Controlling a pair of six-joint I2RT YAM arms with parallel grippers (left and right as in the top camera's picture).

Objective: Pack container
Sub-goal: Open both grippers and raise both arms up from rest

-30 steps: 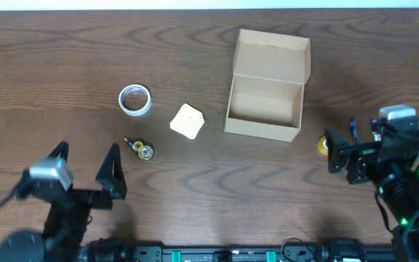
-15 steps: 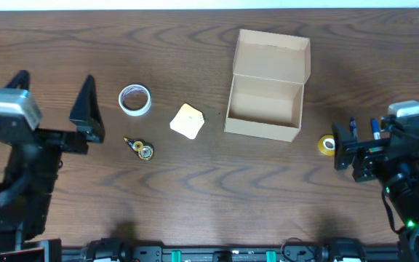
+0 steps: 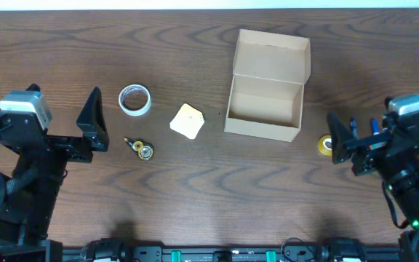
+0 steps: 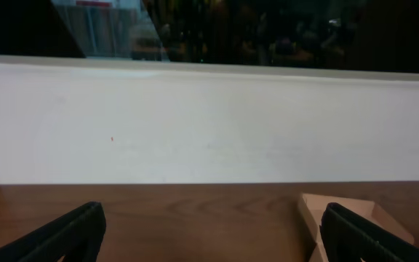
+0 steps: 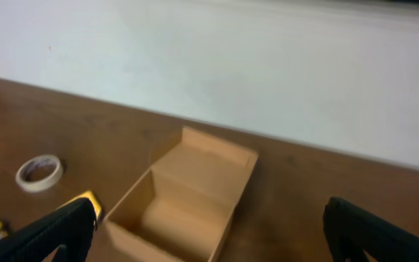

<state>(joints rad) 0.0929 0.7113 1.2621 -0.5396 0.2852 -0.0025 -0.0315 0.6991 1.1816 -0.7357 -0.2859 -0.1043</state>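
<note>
The container [image 3: 264, 109] is a tan cardboard box, empty, standing right of the table's middle with its flap lid [image 3: 271, 54] folded back. The right wrist view shows the container [image 5: 188, 196] ahead and below. In the left wrist view only a corner of the container [image 4: 313, 215] shows at the right. My left gripper [image 3: 42, 109] hovers open at the far left, well away from the box. My right gripper [image 3: 388, 135] hovers open at the far right, beside a yellow tape roll [image 3: 326, 145]. Neither holds anything.
A white tape roll [image 3: 134, 100], a cream square pad [image 3: 188, 121] and a small gold and black object [image 3: 140, 148] lie left of the box. The white roll [image 5: 38, 172] and square pad also show in the right wrist view. A white wall [image 4: 209, 124] borders the far edge.
The left arm swung up from the front left edge to the far left, then settled slightly lower. The right arm shifted a little toward the back. Both grippers stayed open.
</note>
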